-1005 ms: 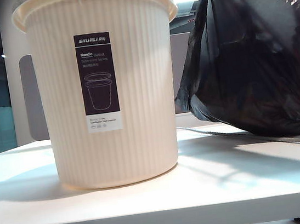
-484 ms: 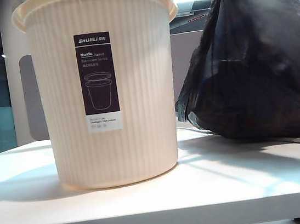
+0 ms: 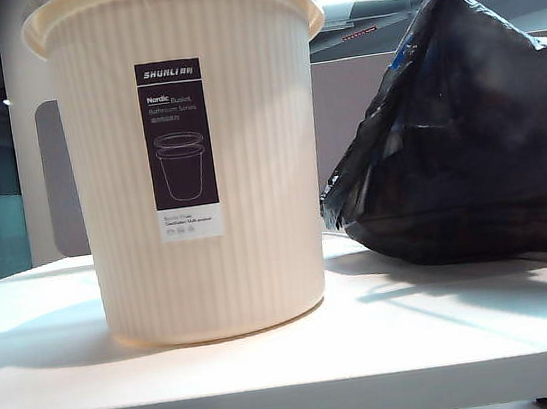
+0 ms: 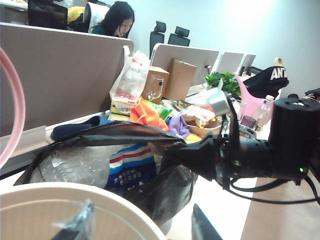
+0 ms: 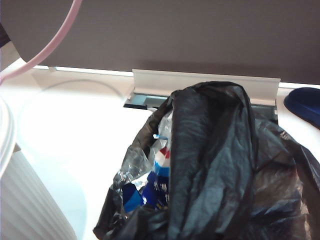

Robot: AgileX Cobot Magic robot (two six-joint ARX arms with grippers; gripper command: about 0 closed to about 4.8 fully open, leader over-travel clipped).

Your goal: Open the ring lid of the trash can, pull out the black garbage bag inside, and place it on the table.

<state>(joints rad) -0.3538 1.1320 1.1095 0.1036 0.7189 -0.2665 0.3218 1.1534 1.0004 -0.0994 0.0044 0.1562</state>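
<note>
Now the black garbage bag (image 3: 478, 147) sat on the white worktop (image 3: 273, 356), to the right of the trash can (image 3: 193, 165) in the exterior view and apart from it. Its base was spread flat on the surface, while its gathered neck rose toward the top edge of that view. Through the bag's gaping mouth the right wrist view showed crumpled clear plastic and a blue, red and white printed wrapper (image 5: 156, 175) inside; the left wrist view showed the same wrapper (image 4: 131, 167) among clear film.

The right gripper showed at the right of the left wrist view, with its fingers pressed together; the bag's neck (image 5: 210, 150) ran up toward the right wrist camera, so it was probably pinched there, though the contact was hidden. The black arm (image 4: 260, 150) seen in the left wrist view stretched toward the bag's dark folds.

The cream, ribbed trash can stood upright on the worktop with its label facing the exterior camera. What it held could not be seen from there. Its pale rim (image 4: 75, 205) filled the near part of the left wrist view, and the left gripper (image 4: 145, 225) hung just above it with its dark fingers (image 4: 80, 225) spread apart. The pink ring lid (image 4: 19, 107) showed as a thin arc beside the can, and again in the right wrist view (image 5: 55, 40).

A blue slipper (image 5: 305, 102) lay on the worktop beyond the bag.
</note>
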